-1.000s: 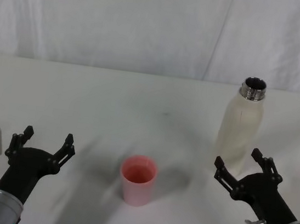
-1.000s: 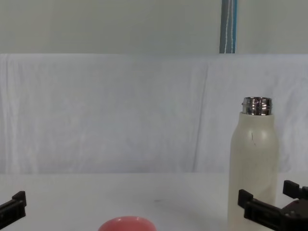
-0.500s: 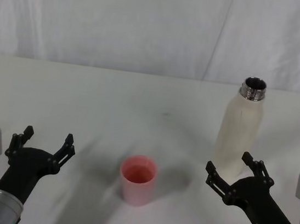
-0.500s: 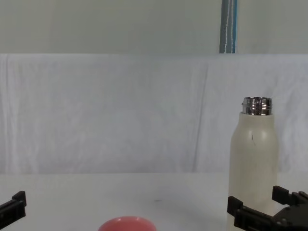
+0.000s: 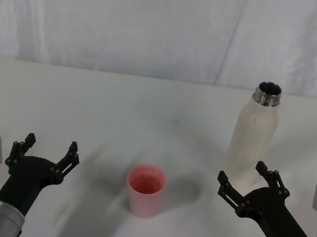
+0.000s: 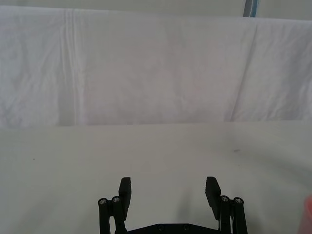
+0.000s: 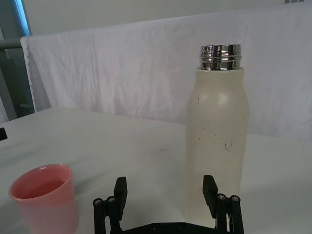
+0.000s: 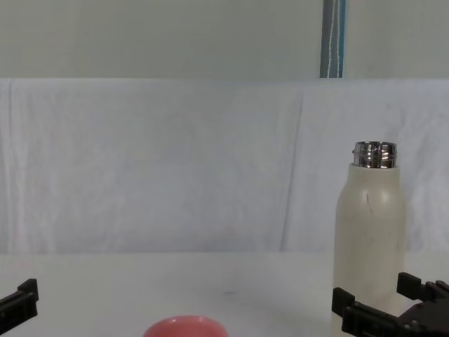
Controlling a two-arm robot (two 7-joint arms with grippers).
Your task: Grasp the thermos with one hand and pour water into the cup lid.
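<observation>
Your right gripper sits spread just before the upright thermos.

Left to right on the table (image 5: 120,102): your left gripper (image 5: 46,153) idles at 8 o'clock, fingers released; the cup lid (image 5: 146,190) stands at 6; the thermos (image 5: 252,137) at 3, right gripper (image 5: 250,182) just short, fingers released around nothing.

The right gripper (image 7: 167,192) is being held with its fingers (image 7: 120,191) spread apart, nothing between them. The thermos (image 7: 217,141) is being seen upright on the table (image 7: 122,141) just ahead, in front of one finger, uncapped. The cup lid (image 7: 44,197) is standing off to the opposite side.
</observation>
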